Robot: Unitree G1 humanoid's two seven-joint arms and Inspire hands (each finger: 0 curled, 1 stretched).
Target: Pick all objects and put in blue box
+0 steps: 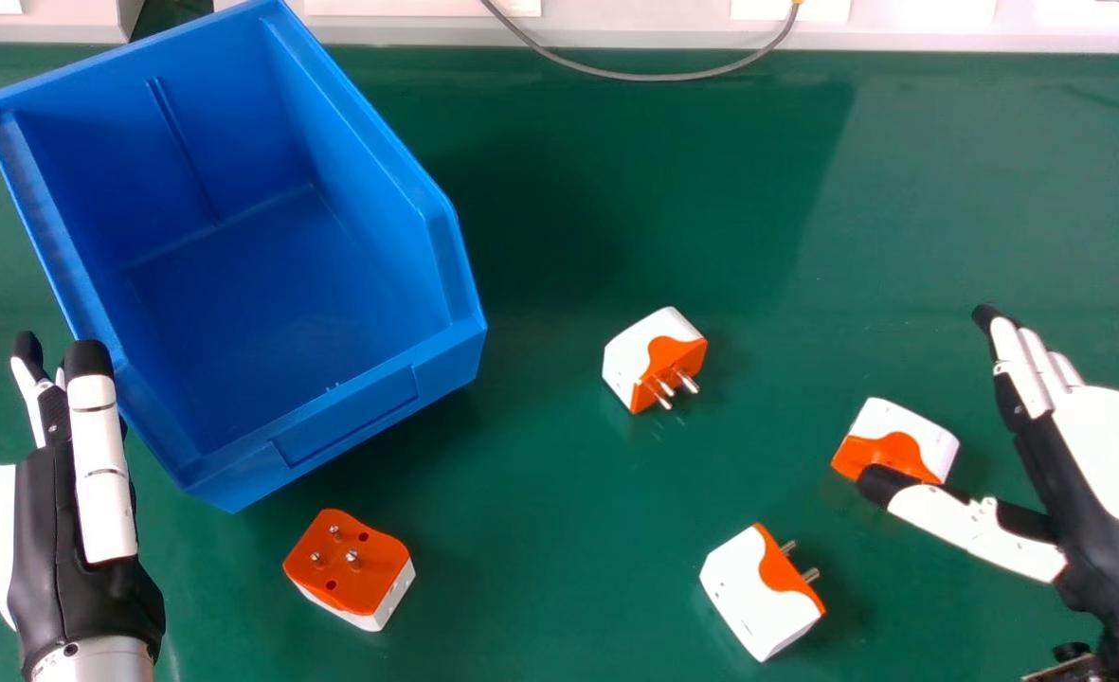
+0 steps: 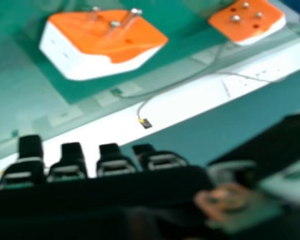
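Fingers (image 1: 1026, 365) of the right hand (image 1: 1113, 450) extend straight, thumb (image 1: 976, 523) spread wide, holding nothing; left hand (image 1: 57, 530), straight-fingered, at left. Near-right adapter (image 1: 753, 597) and near-left adapter (image 1: 355, 568) lie well apart. Right adapter (image 1: 910, 440) lies by the thumb; contact undetermined. All judged light, stiff, slightly slippery: grasp white sides, avoid pins. Middle adapter (image 1: 649, 360) has open desk (image 1: 540, 568) around. Blue box (image 1: 355, 417), far left: raised edges require clearance.

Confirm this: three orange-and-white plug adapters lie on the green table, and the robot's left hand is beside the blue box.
The count is wrong: the head view shows four on the green table, a left one, a middle one, a lower right one and a far right one. The left hand is indeed beside the blue box.
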